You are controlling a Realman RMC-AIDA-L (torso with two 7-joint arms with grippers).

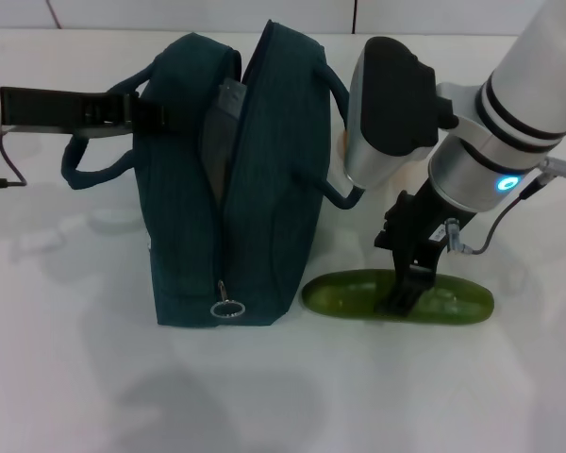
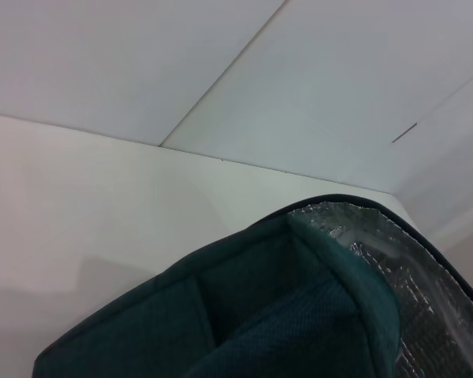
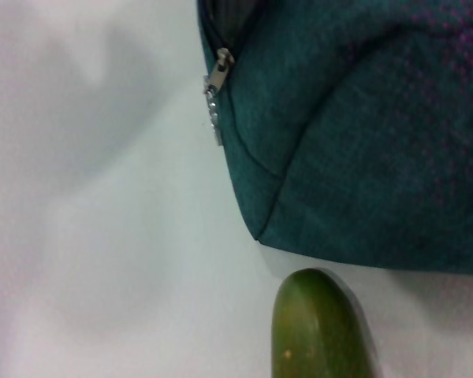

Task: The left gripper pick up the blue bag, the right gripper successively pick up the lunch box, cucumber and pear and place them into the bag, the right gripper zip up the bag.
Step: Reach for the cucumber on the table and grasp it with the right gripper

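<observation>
The blue bag (image 1: pixel 264 189) stands upright mid-table, its top zipper open, its ring pull (image 1: pixel 228 309) hanging at the near end. My left gripper (image 1: pixel 141 111) reaches in from the left and is shut on the bag's left side. The left wrist view shows the bag's rim (image 2: pixel 299 315) and silver lining. The cucumber (image 1: pixel 358 294) lies on the table just right of the bag. My right gripper (image 1: pixel 410 288) is down on the cucumber's middle. The right wrist view shows the cucumber's end (image 3: pixel 319 331) beside the bag's corner (image 3: pixel 363 118). The lunch box and the pear are not clearly seen.
The white table (image 1: pixel 75 377) stretches around the bag, with a pale wall behind. My right arm's bulky wrist (image 1: pixel 396 104) hangs close to the bag's right handle. Something grey (image 1: pixel 228 104) shows inside the bag's opening.
</observation>
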